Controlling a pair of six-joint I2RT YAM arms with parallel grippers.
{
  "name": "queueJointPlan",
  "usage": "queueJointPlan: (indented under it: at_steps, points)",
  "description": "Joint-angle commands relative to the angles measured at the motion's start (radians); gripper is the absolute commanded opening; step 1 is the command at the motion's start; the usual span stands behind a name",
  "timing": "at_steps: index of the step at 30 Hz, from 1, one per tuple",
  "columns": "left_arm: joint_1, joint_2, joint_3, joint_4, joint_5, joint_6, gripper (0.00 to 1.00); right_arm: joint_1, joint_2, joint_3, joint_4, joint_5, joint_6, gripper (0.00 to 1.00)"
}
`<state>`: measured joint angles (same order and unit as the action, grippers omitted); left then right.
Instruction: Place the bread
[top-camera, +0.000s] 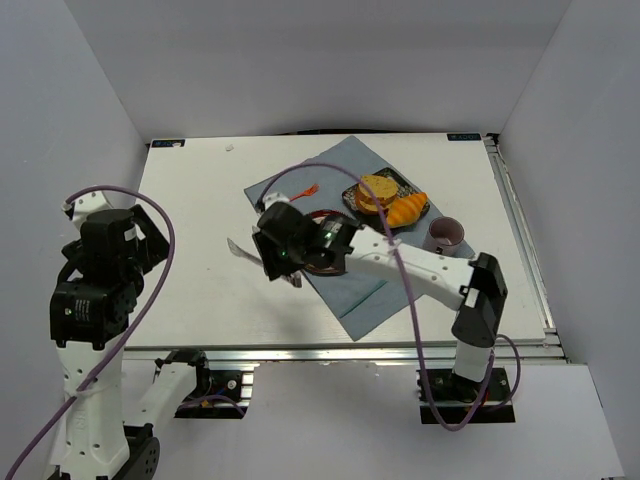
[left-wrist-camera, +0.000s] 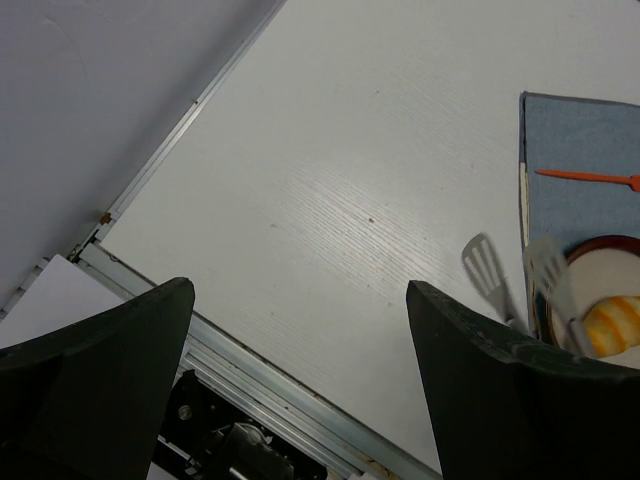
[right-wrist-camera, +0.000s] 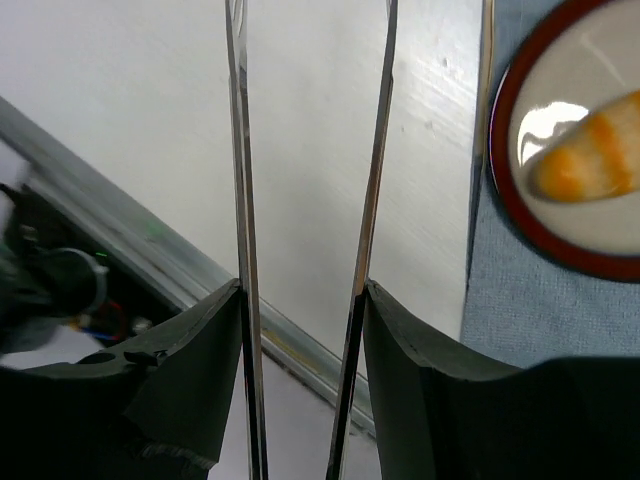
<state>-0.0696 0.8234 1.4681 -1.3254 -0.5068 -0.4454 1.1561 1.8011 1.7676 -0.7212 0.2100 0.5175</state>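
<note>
right gripper (right-wrist-camera: 300, 300): jaws clamped on tongs (right-wrist-camera: 240, 150) | bread (right-wrist-camera: 590, 160) on red plate (right-wrist-camera: 495, 130), right of blades, not between | left gripper (left-wrist-camera: 300, 330): jaws apart, farther

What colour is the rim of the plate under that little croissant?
The plate rim is dark red, around a cream middle; clearest in the right wrist view.

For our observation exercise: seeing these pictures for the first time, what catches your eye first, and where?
The right gripper clamps metal tongs near the middle of the table, tips pointing left. Just beside them, a yellow croissant lies on the red-rimmed plate, which sits on a blue cloth.
</note>
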Motion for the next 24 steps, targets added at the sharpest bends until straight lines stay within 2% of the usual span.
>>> queueJointPlan:
  at_steps: [1, 8, 13, 24]
  points:
    - [-0.004, -0.006, 0.04, -0.024, -0.041, -0.004, 0.98, 0.031, 0.006, -0.075, 0.071, 0.111, -0.05, 0.55]
    - [-0.004, -0.02, 0.011, -0.026, -0.029, -0.007, 0.98, 0.106, 0.089, -0.181, 0.173, 0.199, -0.091, 0.55]
    - [-0.004, -0.032, -0.009, -0.024, -0.022, -0.009, 0.98, 0.109, 0.144, -0.217, 0.197, 0.184, -0.12, 0.56]
    - [-0.004, -0.053, -0.041, -0.023, -0.019, -0.007, 0.98, 0.113, 0.245, -0.206, 0.175, 0.12, -0.142, 0.73]
